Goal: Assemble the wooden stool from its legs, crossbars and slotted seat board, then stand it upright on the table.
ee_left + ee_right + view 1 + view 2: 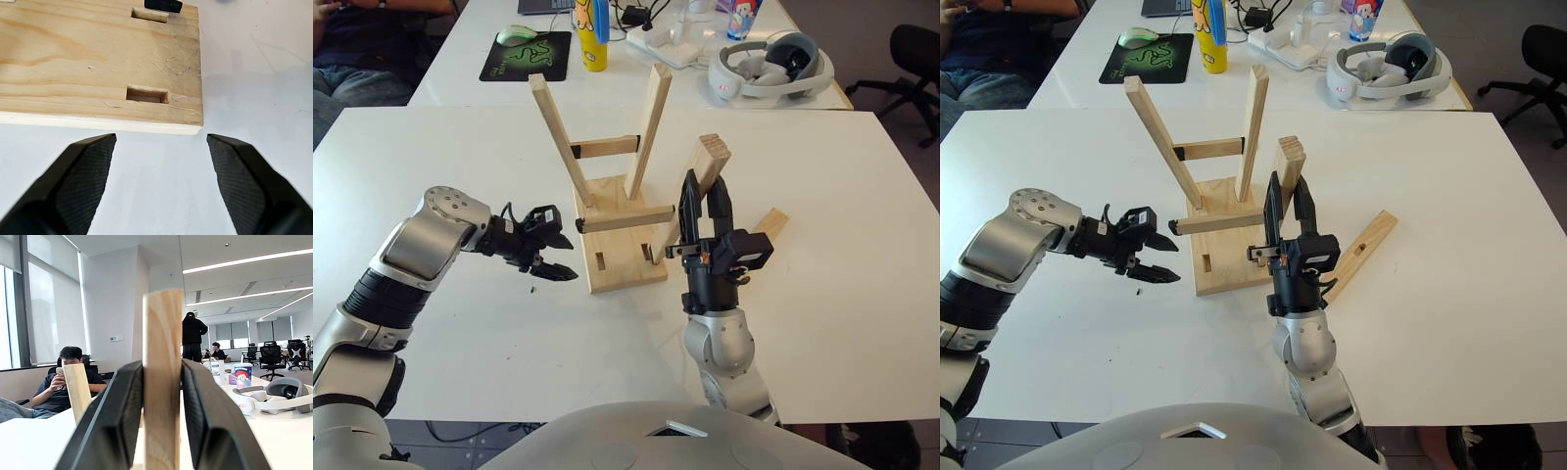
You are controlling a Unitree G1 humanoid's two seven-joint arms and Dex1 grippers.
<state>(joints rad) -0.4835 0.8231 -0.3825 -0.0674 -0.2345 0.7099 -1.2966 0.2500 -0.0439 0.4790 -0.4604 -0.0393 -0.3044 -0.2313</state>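
- White surface (431, 157) lies before you; beyond its far edge, a second surface holds a mouse pad (526, 56), a yellow bottle (593, 34) and a headset (766, 67).
- Slotted seat board (625, 257) lies flat near the middle of the surface, its slots facing up.
- Two legs, a left leg (558, 137) and a right leg (649, 117), rise tilted from the board's far half. A far crossbar (607, 147) spans between them, and a near crossbar (625, 219) runs across lower down.
- Your right claw (703, 181) points upward at the board's right side, clamped on a third leg (709, 157) that it holds upright, one finger against each face.
- A loose leg (1363, 245) lies flat on the surface, toward the right edge from the board.
- Your left claw (566, 259) hangs low just beside the board's left edge, fingers (88, 166) spread apart and gripping nothing. An open slot (146, 94) faces it.
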